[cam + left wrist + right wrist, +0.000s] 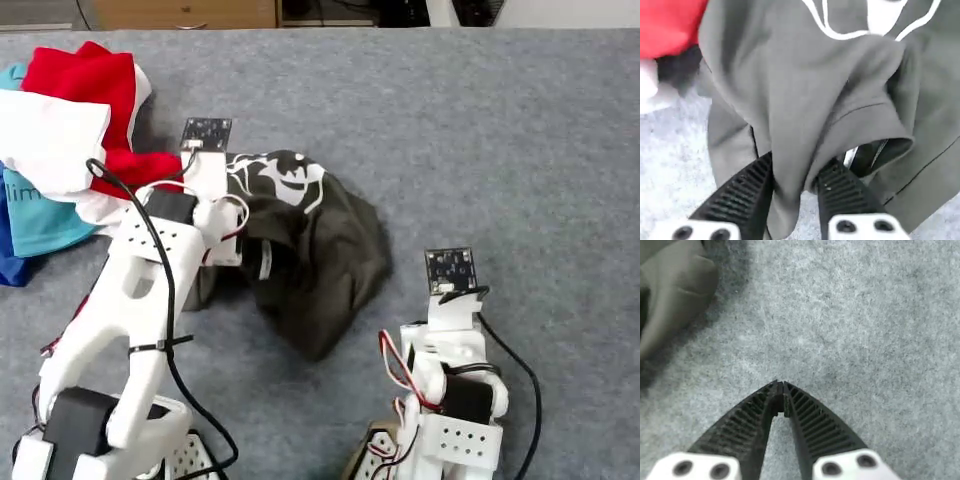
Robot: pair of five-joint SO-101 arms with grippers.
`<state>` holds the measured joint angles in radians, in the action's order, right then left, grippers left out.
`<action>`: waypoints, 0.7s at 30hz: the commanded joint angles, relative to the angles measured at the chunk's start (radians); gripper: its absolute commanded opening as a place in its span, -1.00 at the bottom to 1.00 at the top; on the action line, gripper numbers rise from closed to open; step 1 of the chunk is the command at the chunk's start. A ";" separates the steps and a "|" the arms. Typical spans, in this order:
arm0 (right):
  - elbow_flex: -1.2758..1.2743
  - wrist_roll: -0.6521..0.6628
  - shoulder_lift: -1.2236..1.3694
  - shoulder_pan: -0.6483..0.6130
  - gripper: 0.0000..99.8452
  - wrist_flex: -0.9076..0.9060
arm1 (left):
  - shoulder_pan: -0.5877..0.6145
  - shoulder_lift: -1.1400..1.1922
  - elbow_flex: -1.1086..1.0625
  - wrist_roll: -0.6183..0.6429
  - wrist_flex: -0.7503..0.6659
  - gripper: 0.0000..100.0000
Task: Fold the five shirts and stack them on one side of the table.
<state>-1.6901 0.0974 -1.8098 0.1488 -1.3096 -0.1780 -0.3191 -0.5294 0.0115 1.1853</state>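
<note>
A dark grey shirt with a white print lies crumpled in the middle of the table. My left gripper is opening around a fold of this dark grey shirt, the cloth between its black ribbed fingers. In the high view the left arm's gripper sits at the shirt's left edge. My right gripper is shut on nothing, hovering over bare grey felt, with a corner of the dark shirt farther off. The right arm stands at the front right.
A heap of other shirts lies at the back left: red, white, teal and a blue edge. The grey felt table stretches out to the right and back.
</note>
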 commanded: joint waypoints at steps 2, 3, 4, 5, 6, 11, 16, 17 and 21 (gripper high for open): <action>0.001 -0.009 -0.087 -0.004 -0.99 -0.006 | -0.002 -0.041 -0.002 0.003 -0.009 -0.79; 0.001 -0.009 -0.087 -0.004 -0.99 -0.006 | -0.002 -0.041 0.000 0.003 -0.009 -0.79; 0.001 -0.009 -0.087 -0.004 -0.99 -0.006 | -0.002 -0.041 0.000 0.003 -0.009 -0.79; 0.001 -0.009 -0.087 -0.004 -0.99 -0.006 | -0.002 -0.041 0.000 0.003 -0.009 -0.79; 0.001 -0.009 -0.087 -0.004 -0.99 -0.006 | -0.003 -0.036 -0.005 0.003 -0.009 -0.79; 0.001 -0.009 -0.087 -0.004 -0.99 -0.006 | -0.011 -0.039 -0.044 0.005 -0.028 -0.79; 0.001 -0.009 -0.087 -0.004 -0.99 -0.006 | -0.002 -0.039 -0.038 0.002 -0.032 -0.79; 0.001 -0.009 -0.087 -0.004 -0.99 -0.006 | -0.002 -0.033 -0.040 0.003 -0.035 -0.79; 0.001 -0.009 -0.087 -0.004 -0.99 -0.006 | 0.000 -0.036 -0.061 0.005 -0.029 -0.79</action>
<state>-1.6901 0.0974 -1.8098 0.1488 -1.3096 -0.1780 -0.3207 -0.5877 0.0115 1.1623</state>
